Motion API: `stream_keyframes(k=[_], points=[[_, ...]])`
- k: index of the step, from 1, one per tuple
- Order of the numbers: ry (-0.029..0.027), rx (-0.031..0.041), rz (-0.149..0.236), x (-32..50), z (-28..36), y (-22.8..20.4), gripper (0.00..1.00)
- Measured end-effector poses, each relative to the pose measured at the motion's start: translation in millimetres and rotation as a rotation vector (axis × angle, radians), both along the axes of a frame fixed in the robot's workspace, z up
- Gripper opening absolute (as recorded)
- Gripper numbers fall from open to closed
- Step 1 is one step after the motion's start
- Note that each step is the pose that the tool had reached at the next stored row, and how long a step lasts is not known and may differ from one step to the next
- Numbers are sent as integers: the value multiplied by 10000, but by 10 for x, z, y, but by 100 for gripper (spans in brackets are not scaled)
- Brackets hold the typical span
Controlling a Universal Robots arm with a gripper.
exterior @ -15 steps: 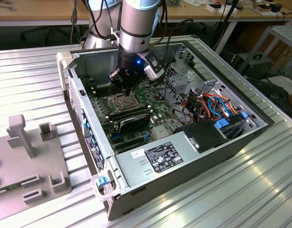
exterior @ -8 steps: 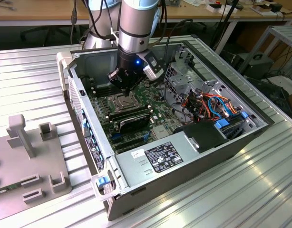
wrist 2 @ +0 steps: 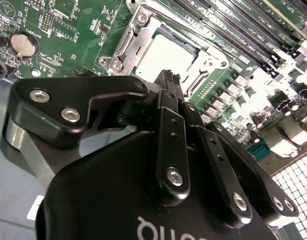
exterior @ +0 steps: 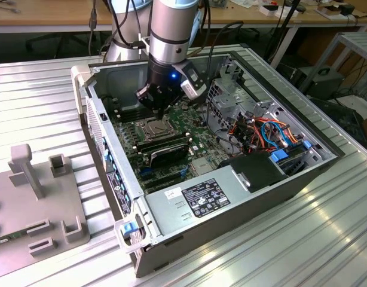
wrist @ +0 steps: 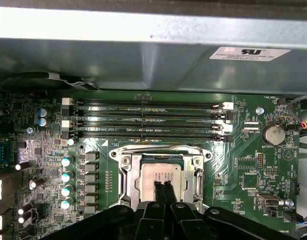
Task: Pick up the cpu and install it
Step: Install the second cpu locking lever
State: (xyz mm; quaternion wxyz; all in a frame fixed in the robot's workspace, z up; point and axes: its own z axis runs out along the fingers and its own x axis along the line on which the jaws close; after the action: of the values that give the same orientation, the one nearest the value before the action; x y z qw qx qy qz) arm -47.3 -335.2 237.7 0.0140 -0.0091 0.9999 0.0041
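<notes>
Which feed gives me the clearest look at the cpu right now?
The first wrist view: the cpu faces the camera squarely in the socket, the gripper covering one edge. The second wrist view shows it obliquely, part behind the gripper. In the exterior view it is far off below the gripper.

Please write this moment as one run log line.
gripper: shut, above cpu | cpu: lying in socket | socket frame: closed

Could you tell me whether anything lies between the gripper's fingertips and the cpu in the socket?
Nothing does. In both wrist views the gripper, fingers together, points straight at the cpu seated in the socket frame, with no object between. Whether the tips touch it, I cannot tell.
</notes>
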Motion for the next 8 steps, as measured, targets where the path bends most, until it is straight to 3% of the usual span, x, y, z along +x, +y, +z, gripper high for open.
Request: stream_keyframes(k=[8], points=[[0, 0, 1, 0, 10, -8, 11]])
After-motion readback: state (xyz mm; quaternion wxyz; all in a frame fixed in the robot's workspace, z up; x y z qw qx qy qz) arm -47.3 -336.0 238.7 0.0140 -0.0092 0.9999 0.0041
